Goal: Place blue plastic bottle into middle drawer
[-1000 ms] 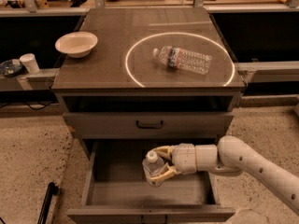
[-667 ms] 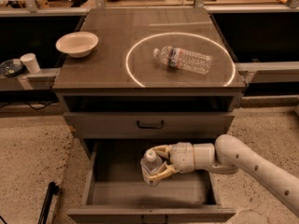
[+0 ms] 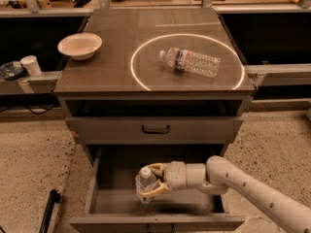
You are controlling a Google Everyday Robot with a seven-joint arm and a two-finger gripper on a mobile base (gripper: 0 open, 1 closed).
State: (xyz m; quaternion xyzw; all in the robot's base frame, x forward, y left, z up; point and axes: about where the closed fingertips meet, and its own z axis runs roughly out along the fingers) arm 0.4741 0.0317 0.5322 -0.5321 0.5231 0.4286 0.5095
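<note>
The blue plastic bottle (image 3: 145, 183), clear with a white cap, stands upright inside the open middle drawer (image 3: 112, 198), at its middle front. My gripper (image 3: 151, 181) reaches in from the right on a white arm, and its yellowish fingers (image 3: 156, 168) are closed around the bottle's body. The bottle's base is at or just above the grey drawer floor; I cannot tell if it touches.
A ribbed clear bottle (image 3: 190, 61) with red-and-blue label lies on the cabinet top (image 3: 112, 47) inside a white circle. A white bowl (image 3: 79, 45) sits at the top's left. The shallower drawer (image 3: 155, 129) above is shut. A white cup (image 3: 32, 65) stands on a ledge left.
The gripper has carried the bottle a little to the left and slightly lower inside the drawer. Nothing else has moved.
</note>
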